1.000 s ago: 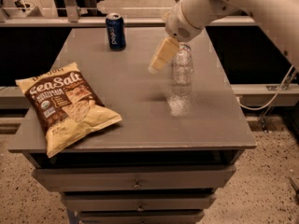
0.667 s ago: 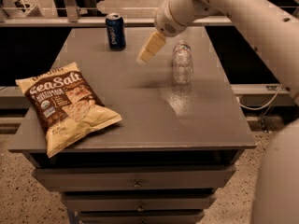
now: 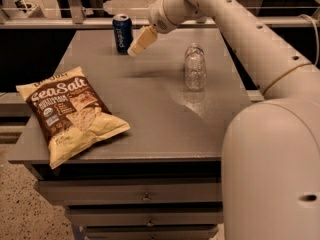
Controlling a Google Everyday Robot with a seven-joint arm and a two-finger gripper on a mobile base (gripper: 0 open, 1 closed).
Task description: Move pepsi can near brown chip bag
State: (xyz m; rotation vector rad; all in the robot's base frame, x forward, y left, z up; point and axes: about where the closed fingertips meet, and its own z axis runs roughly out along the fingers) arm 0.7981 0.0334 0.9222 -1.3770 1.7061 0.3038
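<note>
Standing upright near the far left corner of the worktop (image 3: 150, 104), the pepsi can (image 3: 122, 32) is not yet picked up. The hand (image 3: 139, 41) hangs just beside it on the right, angled down and left toward the can's lower half. It seems to hold nothing, and it is spread wide apart, but I cannot tell whether it touches the can.

The brown chip bag (image 3: 70, 113) lies flat by the front left corner, well apart from the can, with its lower end slightly over the front edge. The task therefore looks barely begun: the grasp, the carry toward the front left and the setting down near the bag are all left.

A clear water bottle (image 3: 195, 66) stands right of centre, apart from both. The arm (image 3: 240, 29) crosses the far right corner, and its bulky near part hides the front right corner of the worktop.
</note>
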